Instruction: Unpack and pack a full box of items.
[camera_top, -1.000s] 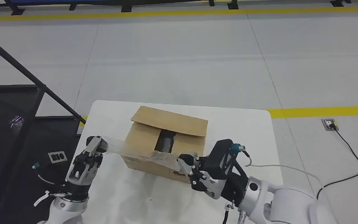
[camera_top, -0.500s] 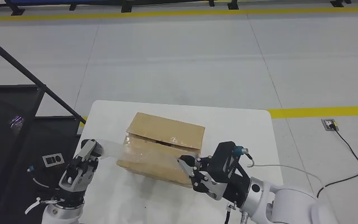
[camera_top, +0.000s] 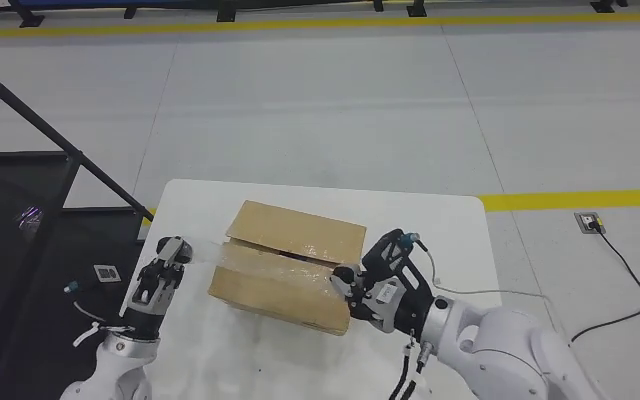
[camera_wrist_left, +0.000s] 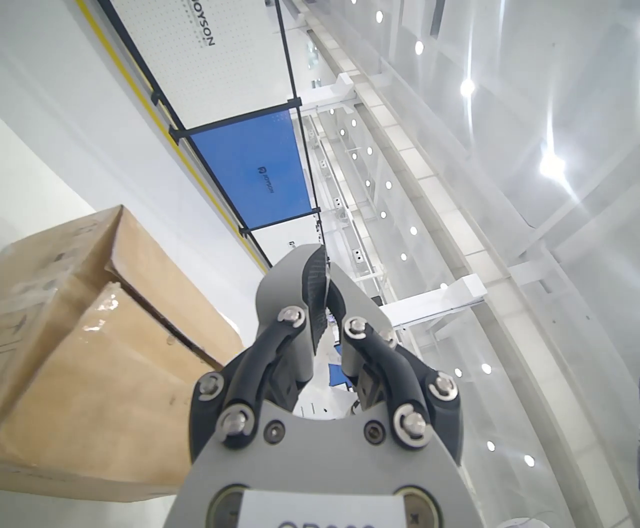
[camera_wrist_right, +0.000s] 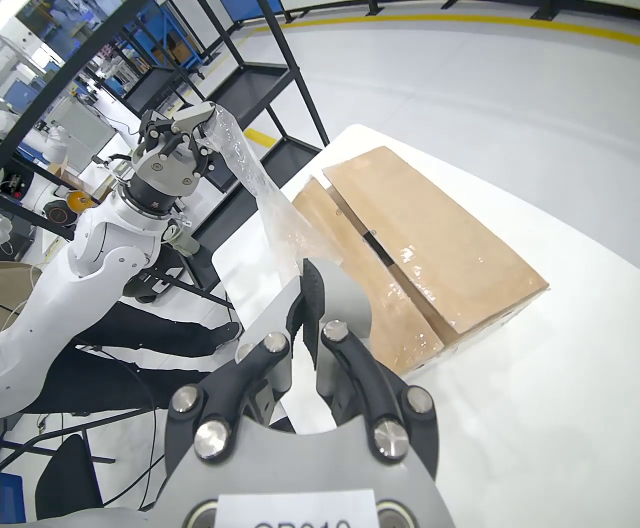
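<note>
Cataloguing what you have on the white round-cornered table (camera_top: 440, 225):

Item 1: brown rectangular cardboard box (camera_top: 300, 232) (camera_wrist_left: 100, 360) (camera_wrist_right: 425, 225). It rests about mid-table. Its 2 top flaps are folded down, with a narrow dark gap along the seam. Its long axis runs across the robot, from the left arm's side to the right arm's, slightly skewed.

Item 2: clear crinkled plastic strip (camera_top: 205, 257) (camera_wrist_right: 250, 175). This 1 length lies along the same axis. It runs from the left gripper down to the box's left end, and glossy patches show over the seam toward the right end.

Item 3: left gripper (camera_top: 172, 248) (camera_wrist_left: 322, 270) (camera_wrist_right: 197, 117). It stands off the box's left end, apart from the cardboard and raised above the lid. Its fingers are pinched together on the strip's free end.

Item 4: right gripper (camera_top: 345, 280) (camera_wrist_right: 309, 285). It sits at the box's right end, just beside or touching it; you cannot tell which. Its fingers are closed with no gap, meeting where the strip arrives. You can judge that it pinches the strip, though the contact itself is partly hidden.

Note for your next move: strip, seam and long axis all line up, with 1 gripper at each end, and the left one carries the lifted length. Any pull should probably follow the seam, not cross it. You can tell that the strip is not coming off but going on.
</note>
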